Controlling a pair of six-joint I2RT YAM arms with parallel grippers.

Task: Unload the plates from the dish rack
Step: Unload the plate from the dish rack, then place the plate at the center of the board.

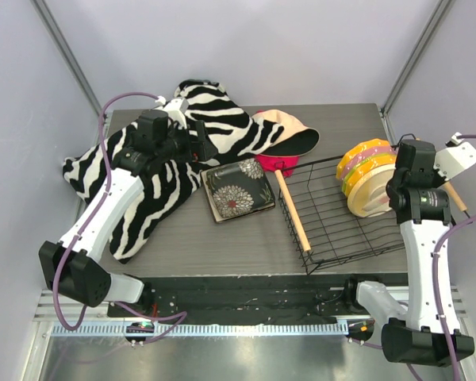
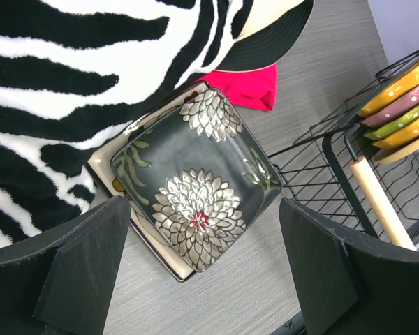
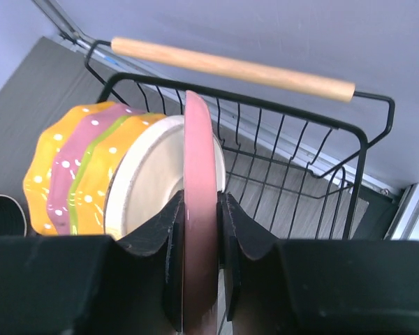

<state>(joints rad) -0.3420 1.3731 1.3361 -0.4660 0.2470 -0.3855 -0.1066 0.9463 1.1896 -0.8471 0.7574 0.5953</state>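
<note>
Pinching the rim of the upright pink plate (image 3: 197,160), the right fingers (image 3: 153,230) are closed on it inside the rack (image 1: 355,255), next to a row of standing plates (image 3: 77,174) in cream, orange, green and purple. The left fingers (image 2: 84,265) are spread wide, gripping nothing, above the dark plate (image 2: 195,188). That plate lies flat on the desk (image 1: 222,246) atop a cream square plate (image 2: 100,174), just left of the rack and beside the zebra cloth (image 1: 143,182).
</note>
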